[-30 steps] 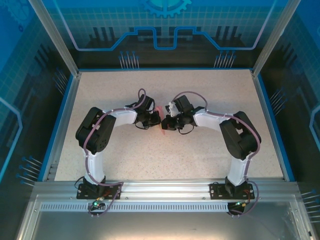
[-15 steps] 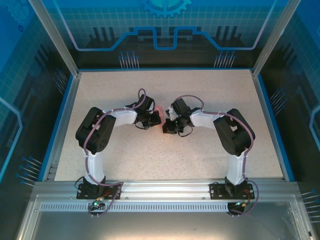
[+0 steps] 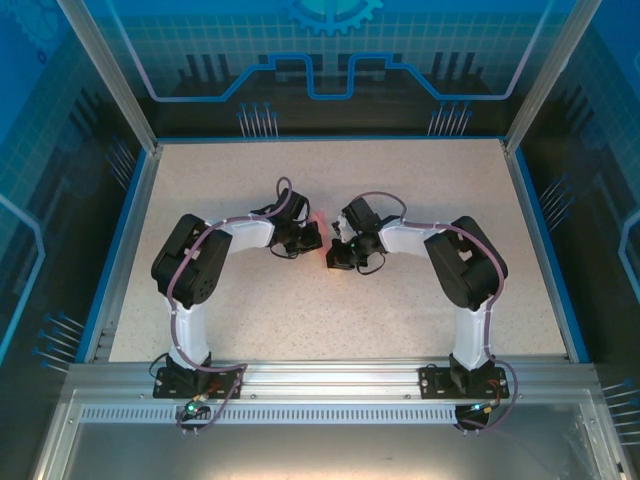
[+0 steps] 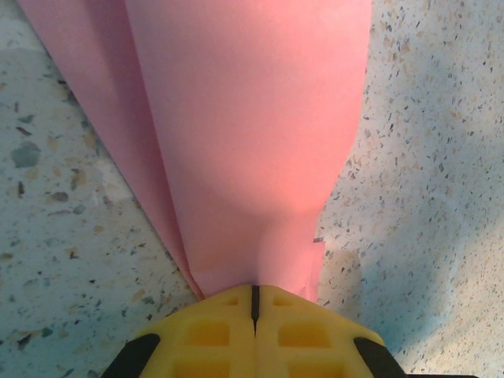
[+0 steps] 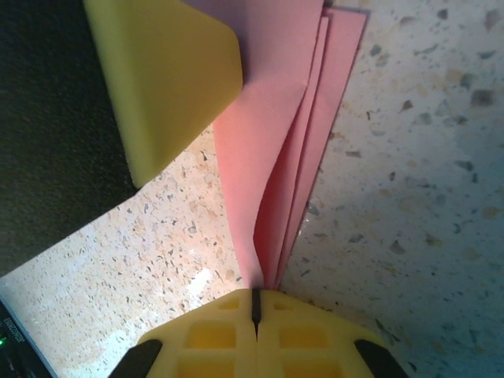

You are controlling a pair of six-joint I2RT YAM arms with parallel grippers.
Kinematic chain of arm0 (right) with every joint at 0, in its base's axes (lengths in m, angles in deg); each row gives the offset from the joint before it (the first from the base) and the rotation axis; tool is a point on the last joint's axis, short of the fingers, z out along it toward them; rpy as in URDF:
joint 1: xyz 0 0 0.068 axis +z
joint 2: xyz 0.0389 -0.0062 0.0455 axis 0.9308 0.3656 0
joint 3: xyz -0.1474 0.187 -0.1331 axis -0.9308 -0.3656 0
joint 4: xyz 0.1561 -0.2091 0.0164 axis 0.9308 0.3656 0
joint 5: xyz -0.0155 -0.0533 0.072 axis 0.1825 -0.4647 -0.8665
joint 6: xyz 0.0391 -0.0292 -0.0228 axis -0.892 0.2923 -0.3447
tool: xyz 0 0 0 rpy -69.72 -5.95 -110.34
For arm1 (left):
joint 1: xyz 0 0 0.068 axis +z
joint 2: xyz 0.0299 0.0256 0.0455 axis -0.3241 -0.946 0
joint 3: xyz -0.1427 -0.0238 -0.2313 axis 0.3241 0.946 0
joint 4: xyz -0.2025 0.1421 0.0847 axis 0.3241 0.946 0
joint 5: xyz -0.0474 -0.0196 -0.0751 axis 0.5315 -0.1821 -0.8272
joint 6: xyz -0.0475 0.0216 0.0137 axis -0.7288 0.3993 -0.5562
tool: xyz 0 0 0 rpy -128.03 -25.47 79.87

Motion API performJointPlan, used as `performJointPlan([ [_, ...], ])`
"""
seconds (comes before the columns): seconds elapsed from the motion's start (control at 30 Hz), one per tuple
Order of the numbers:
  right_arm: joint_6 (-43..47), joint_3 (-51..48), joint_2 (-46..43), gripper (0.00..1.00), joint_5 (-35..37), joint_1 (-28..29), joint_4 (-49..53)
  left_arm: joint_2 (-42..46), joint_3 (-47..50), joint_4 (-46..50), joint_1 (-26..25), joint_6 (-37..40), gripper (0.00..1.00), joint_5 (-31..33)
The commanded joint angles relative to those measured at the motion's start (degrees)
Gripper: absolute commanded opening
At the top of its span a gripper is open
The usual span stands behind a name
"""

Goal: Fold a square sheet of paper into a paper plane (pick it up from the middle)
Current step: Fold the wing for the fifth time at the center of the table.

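Both pinching: left claw point(image 4: 253, 313) clamps one end of the thin pink-red paper sheet point(image 4: 252, 126), folded in lengthwise layers; right claw point(image 5: 253, 303) clamps the other end. Sheet spans between them at the middle of the speckled beige worktop point(image 3: 420, 190).

I see a speckled beige table point(image 3: 330, 310) edged by a blue rim point(image 3: 545, 250); my wrist cameras show the same speckle close up. A slotted aluminium rail point(image 3: 330, 385) runs along its near side. Behind stands a blue gear-printed panel point(image 3: 330, 50), flanked by slanting metal posts point(image 3: 105, 75).
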Motion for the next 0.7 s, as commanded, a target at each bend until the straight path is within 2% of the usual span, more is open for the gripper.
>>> performJointPlan([
  [0.0, 0.3, 0.3, -3.3, 0.03, -1.4, 0.7, -0.7, -3.0, 0.4, 4.9, 0.3, 0.4, 0.07, 3.0],
  [0.23, -0.1, 2.3, 1.2, 0.03, -2.3, 1.0, -1.1, -3.0, 0.3, 4.8, 0.3, 0.3, 0.07, 2.9],
  [0.5, -0.7, -0.5, 3.0, 0.02, -0.2, 0.1, -0.8, -2.2, 0.2, 4.7, 0.3, 0.7, 0.07, 2.5],
  [0.67, 0.0, -3.4, 2.6, 0.01, -0.9, -0.6, 0.5, -0.4, 0.2, 2.4, 0.3, 2.7, 0.16, 0.2],
])
